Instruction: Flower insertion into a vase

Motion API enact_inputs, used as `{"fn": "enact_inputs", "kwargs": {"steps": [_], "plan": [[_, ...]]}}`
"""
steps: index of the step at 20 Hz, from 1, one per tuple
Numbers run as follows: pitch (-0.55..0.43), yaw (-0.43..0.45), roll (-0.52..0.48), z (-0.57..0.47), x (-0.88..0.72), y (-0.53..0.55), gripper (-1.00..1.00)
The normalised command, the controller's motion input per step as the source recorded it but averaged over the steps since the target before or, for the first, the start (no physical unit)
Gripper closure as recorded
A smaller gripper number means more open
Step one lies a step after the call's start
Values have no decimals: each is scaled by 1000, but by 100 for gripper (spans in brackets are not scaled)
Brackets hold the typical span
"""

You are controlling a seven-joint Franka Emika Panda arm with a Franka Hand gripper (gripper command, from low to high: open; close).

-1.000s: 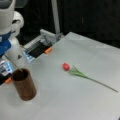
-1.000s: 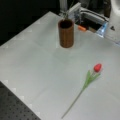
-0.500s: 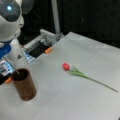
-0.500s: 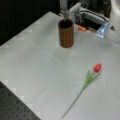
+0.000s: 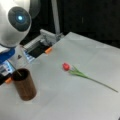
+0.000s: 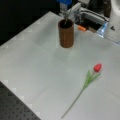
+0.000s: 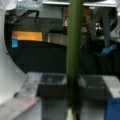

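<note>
The arm's motion is the main news; over the last second I see no shift in the vase [image 5: 24, 85] or the loose tulip [image 5: 79, 73], but the arm has moved, so the work seems still under way with a stalk already at the vase and not yet let go. The vase stands upright on the worktop [image 5: 75, 102] at a front view's left, close under the arm; the tulip lies flat, well apart from it, red bloom towards the vase. In a front view a green stem [image 6: 66, 22] runs down from the end effector [image 6: 66, 12] into the dark mouth of the vase [image 6: 66, 33] — how deep it reaches I cannot tell. The wrist view adds what neither front view gives: the stem rises straight up the middle, and the dark pads [image 7: 52, 86] press on it from both sides, so I judge the end effector clamped on it; that view shows neither vase nor tulip.
</note>
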Motion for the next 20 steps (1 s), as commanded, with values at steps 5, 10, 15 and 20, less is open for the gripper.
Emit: {"fn": "enact_inputs", "kwargs": {"steps": [5,10,15,20], "plan": [[179,-57,-123,-9,262,-132,100],[54,-62,-119,-126,286,-45,100],[61,-81,-109,-127,252,3,100],[-45,-123,-70,-193,265,72,100]]}}
